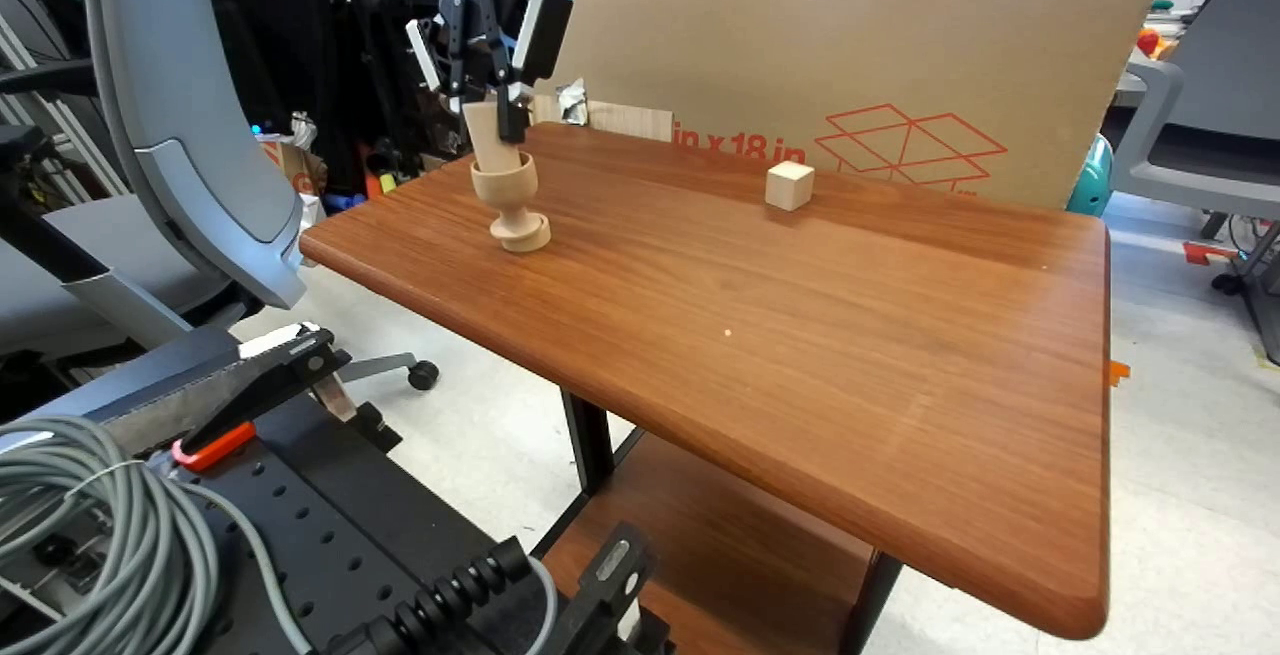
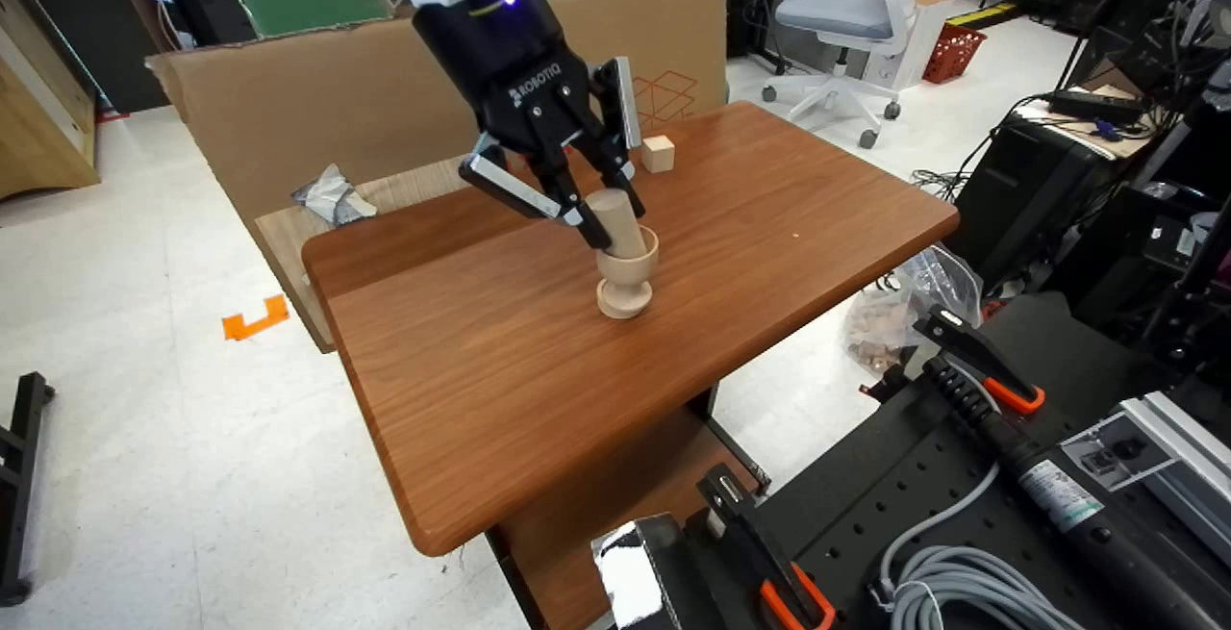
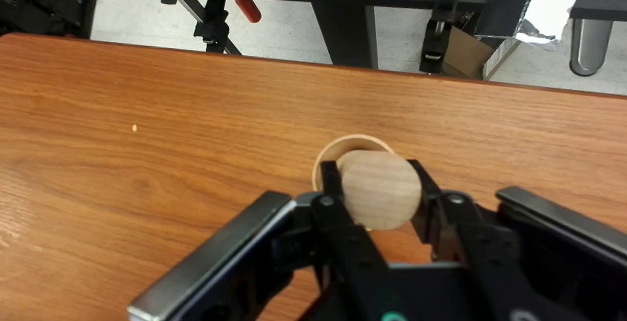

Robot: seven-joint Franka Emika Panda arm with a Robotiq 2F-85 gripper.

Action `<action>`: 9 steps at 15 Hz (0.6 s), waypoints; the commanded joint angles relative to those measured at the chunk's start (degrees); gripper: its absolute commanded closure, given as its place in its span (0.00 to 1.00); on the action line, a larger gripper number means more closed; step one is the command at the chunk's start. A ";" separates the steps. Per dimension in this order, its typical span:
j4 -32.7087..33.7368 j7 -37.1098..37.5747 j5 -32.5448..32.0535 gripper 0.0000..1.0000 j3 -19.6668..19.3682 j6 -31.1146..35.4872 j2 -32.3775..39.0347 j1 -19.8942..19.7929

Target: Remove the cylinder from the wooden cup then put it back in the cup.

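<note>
The wooden cup (image 1: 508, 187) stands upright on the brown table, and it also shows in an exterior view (image 2: 627, 270). The cylinder (image 1: 489, 138) is tilted, its lower end inside the cup's mouth and its upper part above the rim; it also shows in an exterior view (image 2: 615, 222). My gripper (image 2: 614, 218) is above the cup, shut on the cylinder with one finger on each side. In the wrist view the cylinder's round top (image 3: 381, 191) fills the space between the fingertips (image 3: 374, 179). Part of the cup's rim (image 3: 351, 137) shows behind it; the rest is hidden.
A small pale wooden block (image 1: 789, 185) sits on the table (image 1: 800, 335) near the cardboard panel (image 1: 850, 65) at the far edge. A black bench with clamps and a cable coil (image 2: 952, 592) stands close to the table.
</note>
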 commanded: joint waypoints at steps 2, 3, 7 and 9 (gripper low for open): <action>0.49 1.58 0.20 0.90 -1.16 -1.16 -0.39 1.14; 0.50 1.77 0.54 0.90 -1.06 -1.62 -0.86 1.08; 0.16 2.52 2.12 0.90 -0.78 -3.49 -4.02 0.58; -0.04 2.22 3.21 0.90 -0.65 -4.35 -6.24 -0.09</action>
